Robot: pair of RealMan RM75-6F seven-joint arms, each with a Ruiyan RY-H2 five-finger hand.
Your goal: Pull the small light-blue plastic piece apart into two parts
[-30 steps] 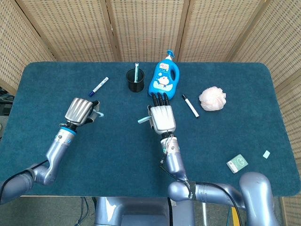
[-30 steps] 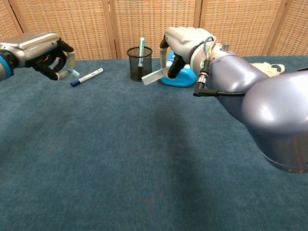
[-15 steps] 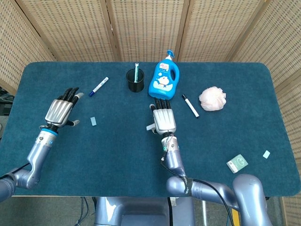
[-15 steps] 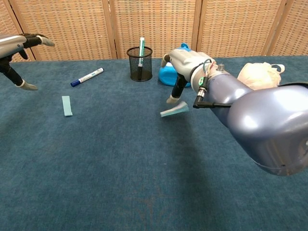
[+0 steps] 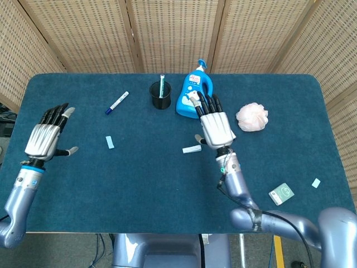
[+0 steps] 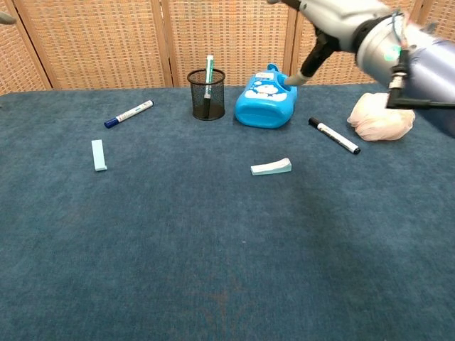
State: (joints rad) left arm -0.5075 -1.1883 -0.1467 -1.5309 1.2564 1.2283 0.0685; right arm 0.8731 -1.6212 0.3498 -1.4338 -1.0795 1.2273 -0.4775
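Observation:
Two light-blue plastic parts lie apart on the blue cloth. The shorter part [image 5: 110, 142] [image 6: 98, 155] lies toward the left. The longer part [image 5: 192, 149] [image 6: 271, 168] lies near the middle. My left hand [image 5: 47, 135] hovers at the table's left side, fingers spread, holding nothing; the chest view does not show it. My right hand [image 5: 215, 124] [image 6: 328, 21] is raised to the right of the longer part, fingers spread and empty.
A black mesh cup [image 5: 160, 95] [image 6: 206, 94] holds a pen. Beside it lies a blue bottle [image 5: 194, 94] [image 6: 266, 103]. A blue marker [image 5: 117, 103] [image 6: 129, 114], a black marker [image 5: 226, 125] [image 6: 333, 136], a pink puff [image 5: 252, 116] [image 6: 380, 116] and a green card [image 5: 281, 194] also lie on the cloth.
Both hands let go of their parts, which now lie on the cloth. The left hand drew back leftward; the right hand rose and moved right.

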